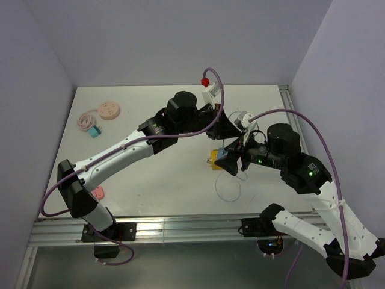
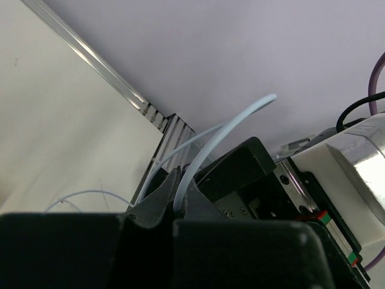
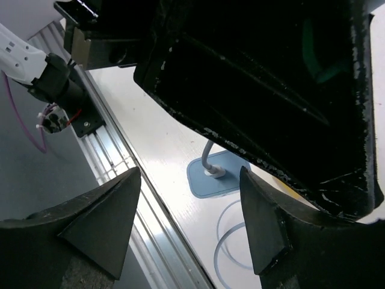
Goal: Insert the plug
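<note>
- A white table [image 1: 150, 174] sits between plain lavender walls [image 1: 180, 42], with a metal rail [image 1: 180, 227] along its near edge.
- At the far left lie a round pink reel [image 1: 109, 110] and, just beside it, a small teal plug [image 1: 94, 132]. A small pink piece [image 1: 98, 193] lies near the left arm's base. A white piece with a red tip is part of the left arm, near its wrist.
- The left gripper [image 2: 180, 194] is closed on a thin white cord [image 2: 228, 129], which arches up out of its fingers. From the right wrist, this black gripper fills the upper view.
- The right gripper [image 3: 189, 174] is open and holds nothing.
- The blue plug [image 3: 215, 179] is light blue and flat with rounded corners. The cord enters its top. It hangs in the air by its cord from the left gripper, between the right fingers, touching neither, well above a yellow block [image 1: 211, 160].
- Slack cord loops on the table in front of the plug.
</note>
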Robot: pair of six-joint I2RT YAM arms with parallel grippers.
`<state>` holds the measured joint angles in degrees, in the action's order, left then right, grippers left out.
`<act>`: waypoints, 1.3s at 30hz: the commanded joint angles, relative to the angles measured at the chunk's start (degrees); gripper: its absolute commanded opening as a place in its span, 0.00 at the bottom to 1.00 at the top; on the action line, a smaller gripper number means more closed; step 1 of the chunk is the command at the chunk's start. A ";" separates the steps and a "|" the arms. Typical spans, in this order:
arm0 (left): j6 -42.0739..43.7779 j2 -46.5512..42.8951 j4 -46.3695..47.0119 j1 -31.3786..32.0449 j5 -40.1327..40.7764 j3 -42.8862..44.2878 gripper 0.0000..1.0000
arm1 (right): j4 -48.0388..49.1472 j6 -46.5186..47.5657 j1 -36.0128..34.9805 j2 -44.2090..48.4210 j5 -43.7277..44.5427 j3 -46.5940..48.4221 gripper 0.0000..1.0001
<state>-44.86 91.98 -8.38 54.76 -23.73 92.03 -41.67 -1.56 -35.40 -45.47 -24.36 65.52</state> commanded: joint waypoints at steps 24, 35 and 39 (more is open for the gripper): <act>-4.36 -2.86 7.85 -0.53 -8.44 -2.03 0.00 | 0.36 3.32 -5.91 1.17 12.93 -1.79 0.69; -5.15 -3.83 9.61 -0.62 -9.23 -3.08 0.00 | 0.45 3.58 -6.70 1.27 13.38 -2.41 0.67; -5.50 -3.83 10.31 -0.62 -9.67 -3.43 0.00 | 0.54 3.58 -6.88 0.74 12.85 -2.06 0.64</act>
<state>-49.10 91.24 -2.39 53.80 -30.63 88.60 -42.83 1.17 -41.65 -44.21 -11.20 62.61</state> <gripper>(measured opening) 0.024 0.652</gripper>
